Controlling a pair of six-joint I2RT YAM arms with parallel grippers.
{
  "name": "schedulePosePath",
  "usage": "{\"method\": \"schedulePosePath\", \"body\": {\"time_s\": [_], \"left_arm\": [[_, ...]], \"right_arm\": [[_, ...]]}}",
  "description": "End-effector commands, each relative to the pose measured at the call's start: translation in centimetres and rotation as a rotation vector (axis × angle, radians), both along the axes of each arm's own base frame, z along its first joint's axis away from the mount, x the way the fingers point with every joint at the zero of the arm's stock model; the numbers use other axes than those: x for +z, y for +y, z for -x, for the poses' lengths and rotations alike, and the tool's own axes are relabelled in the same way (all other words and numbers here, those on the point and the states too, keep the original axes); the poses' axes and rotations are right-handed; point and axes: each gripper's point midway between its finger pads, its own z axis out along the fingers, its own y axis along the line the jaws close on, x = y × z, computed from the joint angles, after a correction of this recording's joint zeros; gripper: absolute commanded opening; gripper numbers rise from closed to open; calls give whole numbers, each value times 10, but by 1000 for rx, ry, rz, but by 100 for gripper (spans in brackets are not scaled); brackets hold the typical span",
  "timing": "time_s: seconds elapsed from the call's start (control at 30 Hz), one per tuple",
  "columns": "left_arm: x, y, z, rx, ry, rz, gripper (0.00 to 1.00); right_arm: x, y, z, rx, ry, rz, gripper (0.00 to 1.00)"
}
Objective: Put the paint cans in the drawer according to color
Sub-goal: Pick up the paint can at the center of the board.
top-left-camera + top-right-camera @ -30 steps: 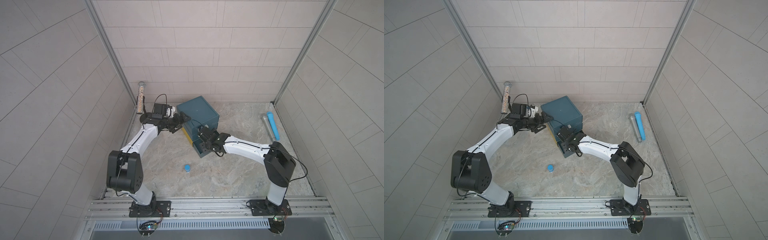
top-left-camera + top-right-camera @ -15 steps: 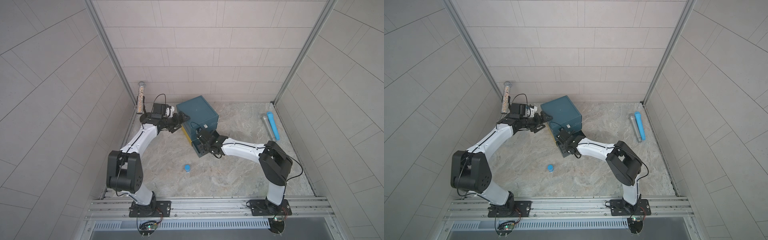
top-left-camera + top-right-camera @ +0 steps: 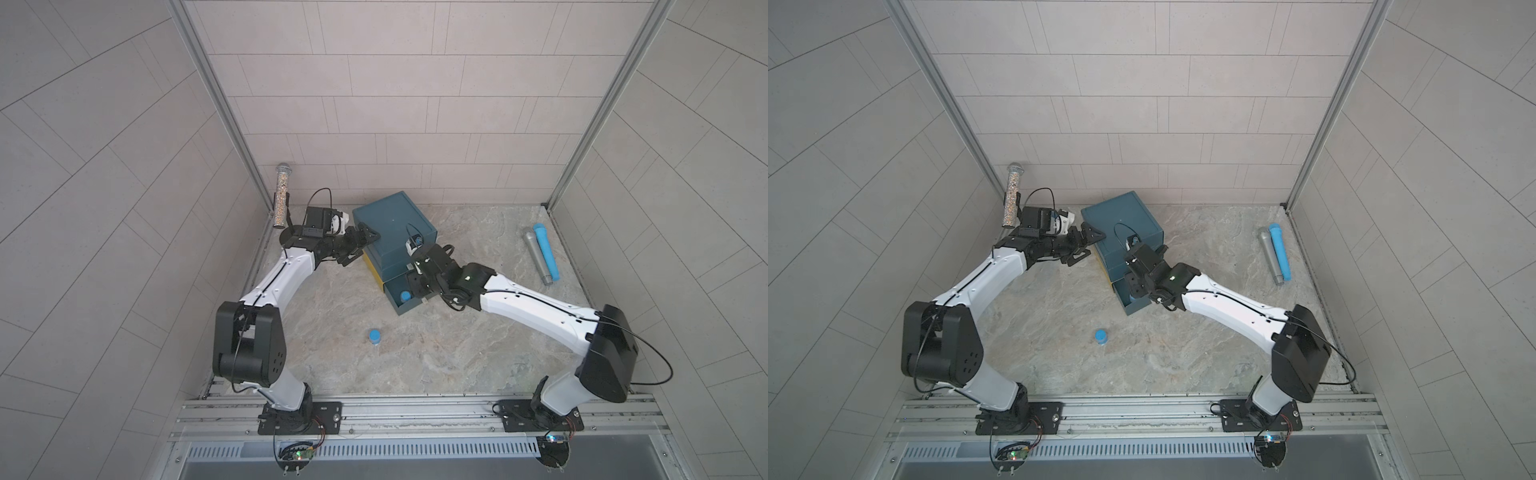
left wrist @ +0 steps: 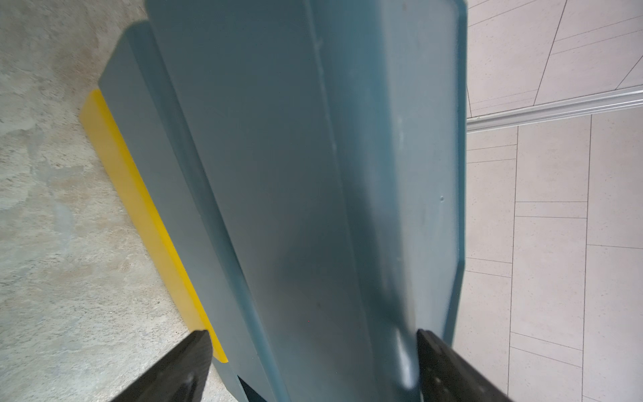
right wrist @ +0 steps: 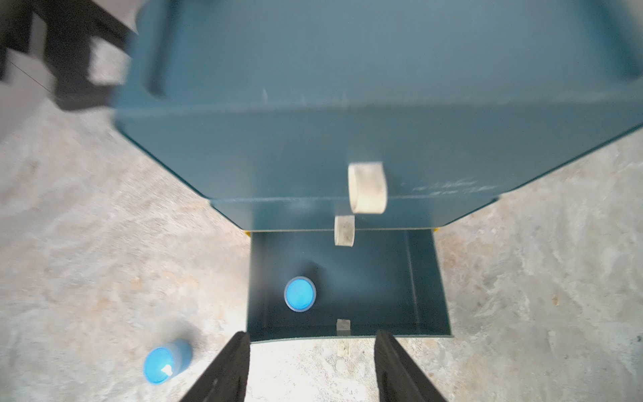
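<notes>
A teal drawer cabinet (image 3: 390,220) (image 3: 1121,220) stands at the back centre. Its bottom drawer (image 3: 409,306) (image 5: 429,278) is pulled out, and one blue-lidded paint can (image 3: 404,296) (image 5: 300,293) stands upright inside it. A second blue paint can (image 3: 375,336) (image 3: 1101,336) (image 5: 163,363) stands on the floor in front. My right gripper (image 3: 415,286) (image 5: 312,335) hovers open over the drawer's front wall, holding nothing. My left gripper (image 3: 359,247) (image 4: 313,336) is open, its fingers straddling the cabinet's left corner.
A silver microphone (image 3: 536,257) and a blue microphone (image 3: 545,251) lie side by side at the right wall. A glittery microphone (image 3: 282,195) leans in the back left corner. White knobs (image 5: 367,188) stick out of the closed upper drawers. A yellow strip (image 4: 146,215) runs along the cabinet's side.
My right arm's elbow has swung out to the right while its gripper stays over the open drawer. The left arm has not moved.
</notes>
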Motion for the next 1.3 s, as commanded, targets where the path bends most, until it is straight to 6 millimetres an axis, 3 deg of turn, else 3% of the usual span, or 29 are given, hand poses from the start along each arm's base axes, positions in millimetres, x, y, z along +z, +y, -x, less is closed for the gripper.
{"method": "schedulePosePath", "body": {"time_s": [0.0, 0.2, 0.43, 0.77, 1.27], "left_arm": [[-31, 9, 12, 23, 110, -62, 97], [-31, 10, 12, 27, 108, -69, 97], [-33, 10, 12, 28, 110, -74, 97], [-32, 10, 12, 28, 109, -75, 97], [-32, 9, 12, 24, 113, -69, 97]], "right_arm": [[0, 5, 26, 46, 20, 51, 61], [-36, 42, 71, 141, 91, 6, 60], [-88, 85, 101, 217, 182, 9, 60], [-150, 116, 104, 254, 271, 98, 62], [-185, 125, 104, 261, 305, 137, 54]]}}
